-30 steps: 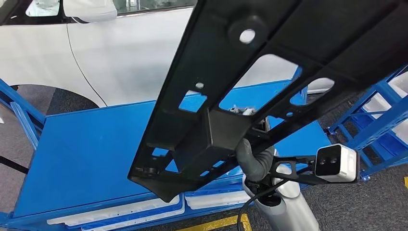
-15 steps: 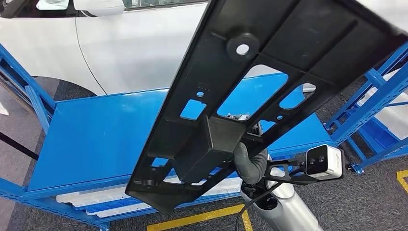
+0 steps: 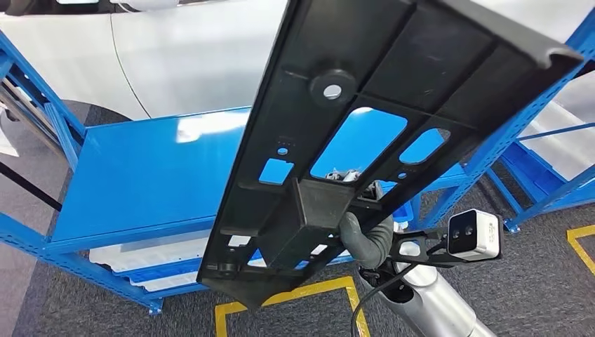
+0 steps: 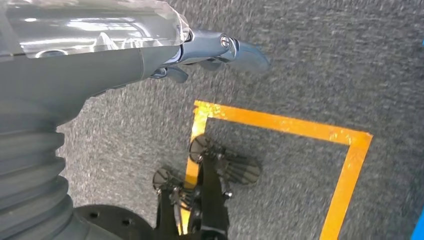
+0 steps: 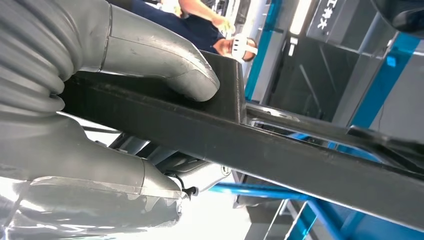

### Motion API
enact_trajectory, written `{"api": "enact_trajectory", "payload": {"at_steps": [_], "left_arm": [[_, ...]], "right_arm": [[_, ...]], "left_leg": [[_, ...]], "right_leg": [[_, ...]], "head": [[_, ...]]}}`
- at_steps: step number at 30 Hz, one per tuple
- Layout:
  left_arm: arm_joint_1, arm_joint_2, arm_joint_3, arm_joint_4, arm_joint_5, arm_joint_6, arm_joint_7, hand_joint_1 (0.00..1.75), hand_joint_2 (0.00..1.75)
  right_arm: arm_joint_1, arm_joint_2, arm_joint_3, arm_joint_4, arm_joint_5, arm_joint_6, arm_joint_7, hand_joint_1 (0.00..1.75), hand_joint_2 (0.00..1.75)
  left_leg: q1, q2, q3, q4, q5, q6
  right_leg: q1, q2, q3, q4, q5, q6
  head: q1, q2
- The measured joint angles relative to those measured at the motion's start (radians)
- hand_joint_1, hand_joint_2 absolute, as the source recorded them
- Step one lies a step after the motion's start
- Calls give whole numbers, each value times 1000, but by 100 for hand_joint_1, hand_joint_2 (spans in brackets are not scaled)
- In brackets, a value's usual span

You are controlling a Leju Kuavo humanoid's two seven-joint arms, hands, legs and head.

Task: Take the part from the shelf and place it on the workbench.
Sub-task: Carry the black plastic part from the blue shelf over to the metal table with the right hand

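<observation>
By the blue shelf [image 3: 140, 175], the long black plastic part [image 3: 365, 119] is carried clear of the surface, tilted steeply, its far end high and its near end low toward the robot; it touches nothing but the hand under it. Its face carries ribs, cut-out windows and a round boss; through the windows the blue top shows. The right hand [image 3: 365, 235] grips it from below beside a box-shaped lug, thumb [image 5: 165, 60] pressed on one face of a rib and the grey fingers wrapped on the other; a hold well off the middle of so long a piece would explain the tilt, in my judgement. The left hand [image 4: 220, 50] hangs at the side over grey carpet and yellow floor tape [image 4: 280, 125], fingers loosely extended and holding nothing. Beyond the shelf stands a white car body [image 3: 182, 56]; blue shelving [image 3: 547, 161] lies to the right. Judged progress: part taken, placement not yet done; carrying it to the workbench and placing it there is what remains.
</observation>
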Motion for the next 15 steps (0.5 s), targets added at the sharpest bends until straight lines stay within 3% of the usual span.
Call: {"api": "enact_trajectory", "payload": {"at_steps": [1,2,4,5,6,7,9,11,12,15], "left_arm": [[2,0,0,0,0,0,0,0,175],[2,0,0,1,0,0,0,0,175],[3,0,0,1,0,0,1,0,175],[3,0,0,1,0,-1,1,0,175],[3,0,-1,1,0,-2,1,0,175],[3,1,-3,1,0,-5,2,0,175],[2,3,-10,1,0,-13,5,0,175],[0,8,-17,1,-1,-18,8,0,175],[-1,10,-21,1,-1,-19,9,0,175],[-3,14,-32,1,-1,-19,14,0,175]], "right_arm": [[-1,-1,2,0,0,0,0,175,175],[-1,-1,4,0,0,0,0,175,175],[-1,-2,7,-1,0,-4,-1,175,175],[-1,-5,8,0,1,-10,-5,175,175],[-1,-11,11,0,2,-18,-14,175,175],[0,-21,15,-1,3,-24,-29,175,175],[3,-50,23,-1,7,-23,-67,175,175],[11,-76,27,-2,13,-12,-94,175,175],[16,-85,27,-2,18,-5,-100,175,175],[37,-110,25,-2,29,20,-104,175,175]], "left_leg": [[1,0,-11,23,-31,-4],[3,-1,-26,65,-79,-7],[4,-1,-54,195,-184,-12],[4,-1,-59,253,-206,-13],[4,-1,-52,287,-204,-14],[4,-1,-29,288,-181,-13],[3,-1,66,190,-139,-6],[0,-2,168,51,-154,3],[-3,-3,197,7,-171,7],[-7,-3,197,-19,-169,22]], "right_leg": [[-2,-2,-12,-3,14,-9],[-2,-4,-27,-4,27,-16],[2,-4,-59,-3,52,-22],[4,-4,-76,-1,64,-22],[6,-5,-93,1,76,-22],[7,-5,-110,5,88,-20],[9,-5,-141,13,108,-14],[12,-6,-159,21,122,-7],[12,-6,-162,22,129,-3],[9,-8,-164,16,152,13]], "head": [[0,0],[0,0],[0,0],[0,0],[0,0],[0,0],[0,0],[0,0],[0,0],[0,0]]}}
